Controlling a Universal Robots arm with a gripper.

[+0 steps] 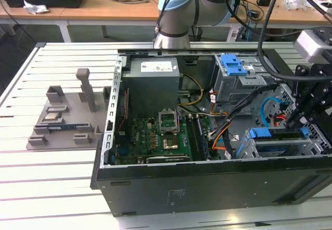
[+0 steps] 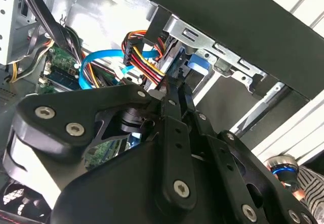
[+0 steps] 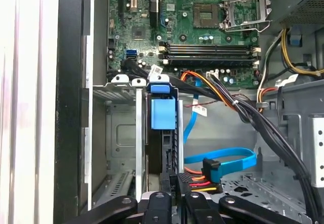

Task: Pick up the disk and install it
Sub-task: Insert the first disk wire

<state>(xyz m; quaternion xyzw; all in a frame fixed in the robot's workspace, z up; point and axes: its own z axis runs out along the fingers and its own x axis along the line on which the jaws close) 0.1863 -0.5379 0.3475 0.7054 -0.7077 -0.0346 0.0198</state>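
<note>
The arm's pale blue and silver joint (image 1: 179, 7) stands behind the open computer case (image 1: 207, 183), at the far edge of the table. The black wrist assembly (image 1: 311, 92) hangs over the case's end on the exterior view's right, reaching down into it. The gripper (image 3: 172, 196) points into the case, its black linkages spread to either side and its two slim fingers (image 2: 174, 90) drawn close together, nearly parallel. In both wrist views the fingertips sit at the near end of the case's drive cage.
</note>
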